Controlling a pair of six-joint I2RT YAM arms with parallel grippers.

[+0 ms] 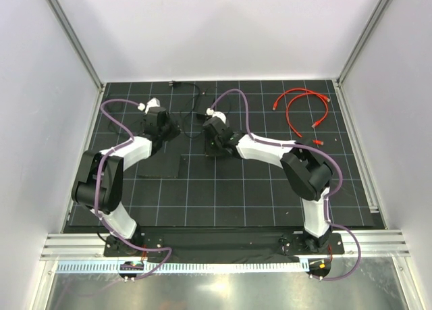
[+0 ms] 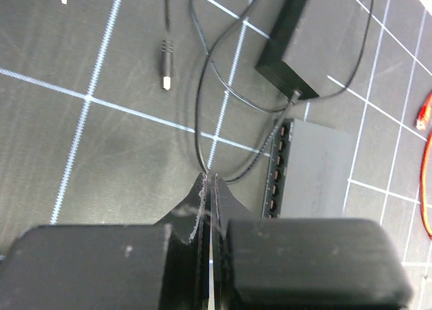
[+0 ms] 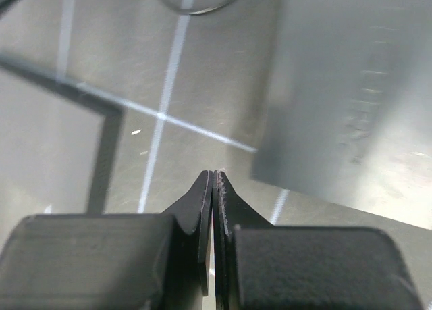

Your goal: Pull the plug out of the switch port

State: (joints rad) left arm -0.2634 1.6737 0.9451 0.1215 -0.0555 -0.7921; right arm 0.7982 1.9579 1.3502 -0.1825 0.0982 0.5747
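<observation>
Left gripper [image 2: 209, 188] is pinched shut on the thin black cable [image 2: 197, 121], just beside the switch [image 2: 310, 168]. The plug [image 2: 165, 65] lies loose on the mat [image 2: 101, 155], apart from the ports. Right gripper [image 3: 213, 183] is closed on nothing, and both arms reach forward, wrists tipped down

Even, bright overhead light; the right wrist view is washed with glare and blurred up close.

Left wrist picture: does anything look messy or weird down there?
The black cable sprawls in loose loops, and a plug lies bare, apart from the switch and in no port. Nothing looks broken.
</observation>
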